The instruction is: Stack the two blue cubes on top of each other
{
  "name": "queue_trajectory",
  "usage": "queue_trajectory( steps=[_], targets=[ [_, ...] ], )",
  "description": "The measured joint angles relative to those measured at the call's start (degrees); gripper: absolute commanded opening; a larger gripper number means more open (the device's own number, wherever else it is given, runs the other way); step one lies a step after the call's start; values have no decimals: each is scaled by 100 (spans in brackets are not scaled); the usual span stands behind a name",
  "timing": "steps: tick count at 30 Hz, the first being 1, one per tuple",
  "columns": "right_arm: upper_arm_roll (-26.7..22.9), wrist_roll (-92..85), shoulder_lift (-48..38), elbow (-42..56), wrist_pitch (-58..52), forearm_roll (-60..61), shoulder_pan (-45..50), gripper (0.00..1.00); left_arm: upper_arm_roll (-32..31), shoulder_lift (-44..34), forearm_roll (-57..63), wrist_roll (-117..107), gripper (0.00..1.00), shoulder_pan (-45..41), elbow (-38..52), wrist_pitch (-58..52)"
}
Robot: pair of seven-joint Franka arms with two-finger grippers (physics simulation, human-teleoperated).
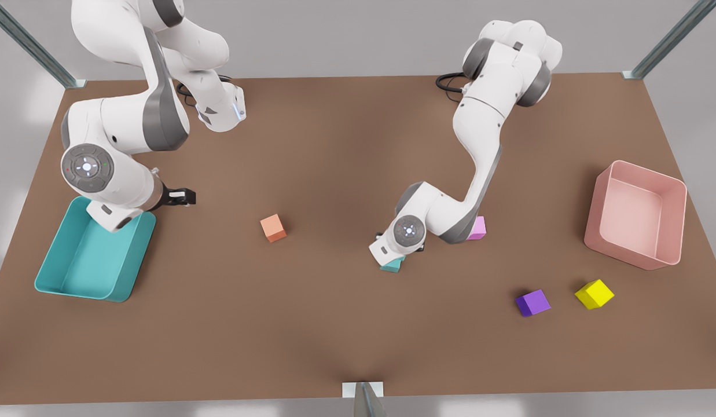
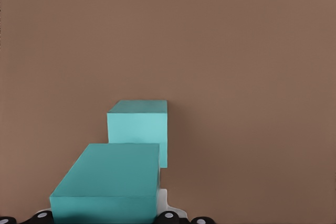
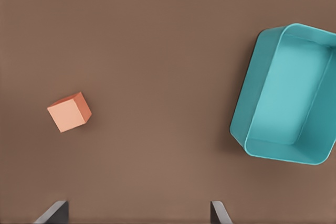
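In the left wrist view, one blue cube (image 2: pixel 111 174) sits close up in my left gripper, which is shut on it and holds it above the table. The other blue cube (image 2: pixel 139 127) rests on the brown table just beyond it and is partly covered by the held one. In the front view my left gripper (image 1: pixel 393 256) hangs low near the table's middle, with a teal corner of a blue cube (image 1: pixel 391 266) showing under the wrist. My right gripper (image 1: pixel 182 197) waits open over bare table beside the teal bin, nothing between its fingers (image 3: pixel 53 211).
A teal bin (image 1: pixel 91 260) stands at the front view's left and a pink bin (image 1: pixel 593 215) at its right. An orange cube (image 1: pixel 273 227) lies between the arms. A pink cube (image 1: pixel 478 227) sits behind the left arm. Purple (image 1: pixel 532 302) and yellow (image 1: pixel 594 293) cubes lie front right.
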Motion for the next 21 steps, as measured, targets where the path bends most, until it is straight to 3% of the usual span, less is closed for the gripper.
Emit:
queue_trajectory(
  steps=[10, 11, 12, 21],
  targets=[
    [0, -193, 54, 10, -1, 13, 0, 100, 0, 294, -22, -798, 68, 1, 373, 81],
    [2, -204, 72, 14, -1, 15, 0, 100, 0, 300, -30, -856, 76, 1, 371, 89],
    [6, -214, 87, 17, -1, 16, -1, 100, 0, 305, -42, -908, 100, 1, 370, 96],
    [10, -286, 111, 12, -4, 59, 0, 100, 1, 257, -132, -1275, 100, 18, 374, 111]
  ],
)
